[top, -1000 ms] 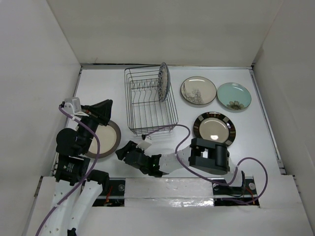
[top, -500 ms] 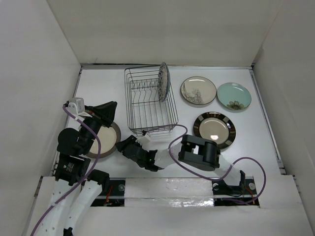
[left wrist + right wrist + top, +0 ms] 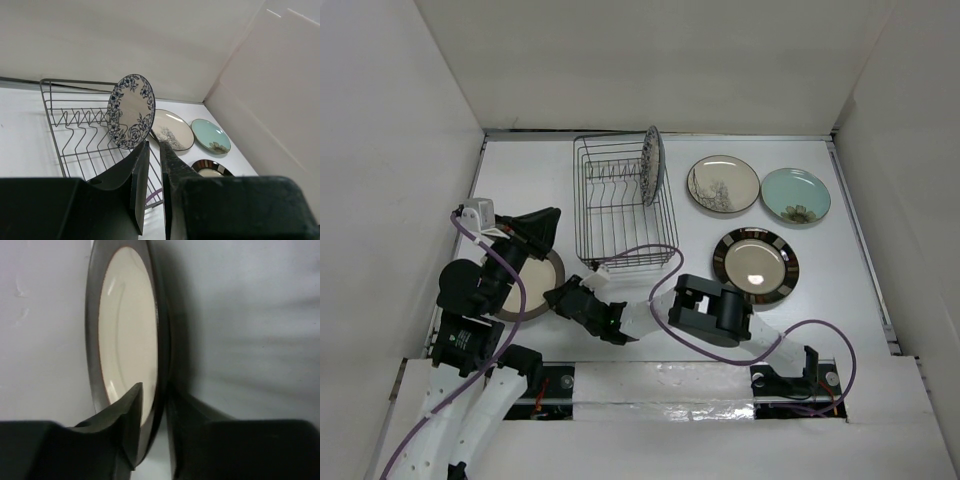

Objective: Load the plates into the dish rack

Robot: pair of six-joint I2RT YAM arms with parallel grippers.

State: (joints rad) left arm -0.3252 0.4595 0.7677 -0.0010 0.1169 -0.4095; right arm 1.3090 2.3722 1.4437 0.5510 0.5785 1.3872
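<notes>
A beige plate with a brown rim (image 3: 533, 283) (image 3: 127, 325) lies flat at the left front, partly under my left arm. My right gripper (image 3: 561, 296) (image 3: 154, 388) is shut on its near rim, one finger on top and one underneath. My left gripper (image 3: 548, 218) (image 3: 154, 146) hangs above that plate, shut with nothing between its fingers. The black wire dish rack (image 3: 620, 228) (image 3: 75, 125) holds a blue-white patterned plate (image 3: 653, 165) (image 3: 131, 111) standing upright at its right end. Flat on the table lie a cream branch-motif plate (image 3: 723, 183), a pale green plate (image 3: 795, 195) and a dark-rimmed plate (image 3: 755, 262).
White walls close in the table on the left, back and right. My right arm (image 3: 705, 312) stretches leftward along the front edge, its purple cable (image 3: 655, 255) looping by the rack's front corner. The three loose plates lie to the right of the rack.
My right gripper has slid left to the beige plate and its jaws have closed on the rim. My left gripper has shifted slightly rightward.
</notes>
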